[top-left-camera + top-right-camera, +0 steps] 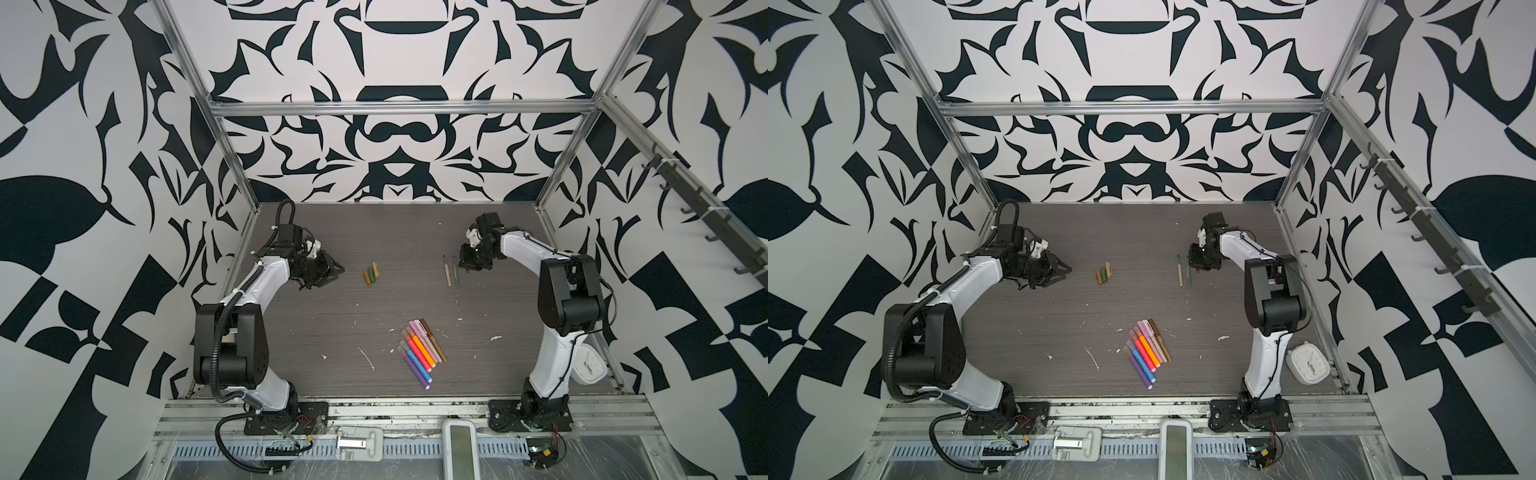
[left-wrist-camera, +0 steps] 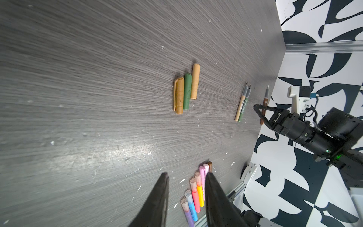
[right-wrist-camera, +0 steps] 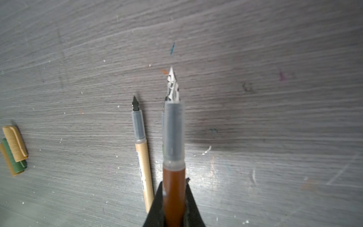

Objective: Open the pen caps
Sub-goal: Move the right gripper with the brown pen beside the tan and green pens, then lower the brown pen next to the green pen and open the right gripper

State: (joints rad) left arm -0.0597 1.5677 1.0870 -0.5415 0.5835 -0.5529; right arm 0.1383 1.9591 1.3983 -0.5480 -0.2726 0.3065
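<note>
Progress is looking partial: three loose pen caps (image 1: 371, 273) are lying together on the surface (image 1: 332, 332), the right hand (image 3: 173, 188) is pinching a bare brown pen (image 3: 173, 173), the left hand (image 2: 186, 175) is hovering half-spread, and capped pens (image 1: 419, 351) are waiting.

Both top views look down on the whole table (image 1: 332, 316); wrist views skim it close, sharing the caps (image 2: 187, 91).

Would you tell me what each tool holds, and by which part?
The right tool grips the uncapped brown plastic pen by its brown barrel; the left tool holds nothing.
</note>
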